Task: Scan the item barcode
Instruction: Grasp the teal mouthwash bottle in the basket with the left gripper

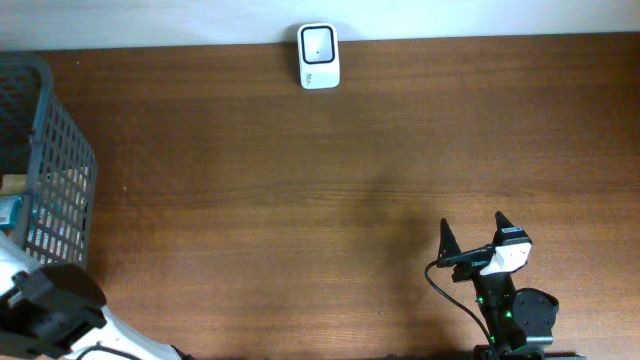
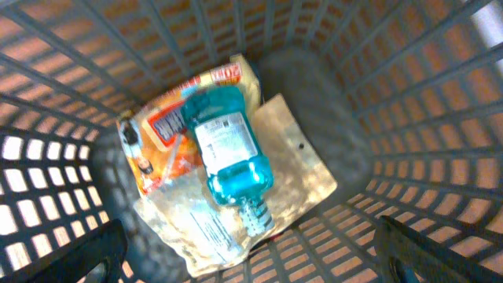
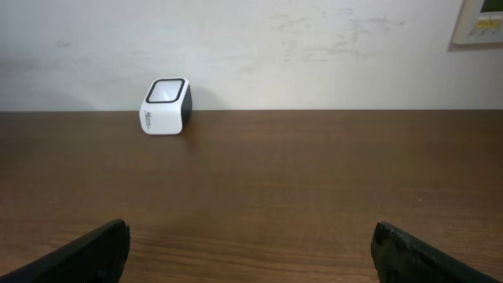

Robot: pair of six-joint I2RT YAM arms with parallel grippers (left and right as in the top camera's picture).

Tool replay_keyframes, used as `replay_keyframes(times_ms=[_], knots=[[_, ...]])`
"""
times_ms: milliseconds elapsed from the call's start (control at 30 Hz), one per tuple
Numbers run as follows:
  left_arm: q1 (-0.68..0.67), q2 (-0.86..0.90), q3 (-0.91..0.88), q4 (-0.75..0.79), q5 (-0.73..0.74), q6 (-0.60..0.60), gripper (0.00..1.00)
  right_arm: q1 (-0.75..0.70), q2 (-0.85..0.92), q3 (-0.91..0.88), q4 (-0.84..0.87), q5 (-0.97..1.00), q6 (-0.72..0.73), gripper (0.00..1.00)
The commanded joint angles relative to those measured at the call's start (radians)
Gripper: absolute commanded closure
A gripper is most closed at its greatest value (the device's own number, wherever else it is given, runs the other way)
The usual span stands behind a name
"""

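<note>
Left wrist: blue bottle [image 2: 238, 174], label [image 2: 225, 139] blurred, in basket [image 2: 413, 118]; L pincer [image 2: 253, 250], R pincer [image 3: 253, 253] wide open, empty.

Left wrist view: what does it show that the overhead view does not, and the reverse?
Left wrist only: the bottle in full, label up, lying on an orange packet and a clear bag. Overhead only: the scanner at the far edge of the table, and the open right tool. Both: the basket; overhead catches just a blue sliver inside it.
</note>
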Motion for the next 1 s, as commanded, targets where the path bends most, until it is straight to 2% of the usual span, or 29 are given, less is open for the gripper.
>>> replay_keyframes(times_ms=[0,133,367,767,967], knots=[[0.011,0.090,0.014,-0.023,0.018,-0.045,0.01,-0.006,-0.003,-0.005,-0.005,-0.012,0.011,0.02],[0.038,0.209,0.014,-0.068,0.014,-0.132,0.01,-0.006,-0.003,-0.005,-0.005,-0.012,0.011,0.02],[0.089,0.315,0.013,-0.082,0.018,-0.132,0.01,-0.006,-0.003,-0.005,-0.005,-0.012,0.011,0.02],[0.092,0.428,0.010,0.024,0.029,-0.132,0.01,-0.006,-0.003,-0.005,-0.005,-0.012,0.011,0.02],[0.093,0.486,0.010,0.051,0.145,-0.132,0.01,-0.006,-0.003,-0.005,-0.005,-0.012,0.011,0.02]])
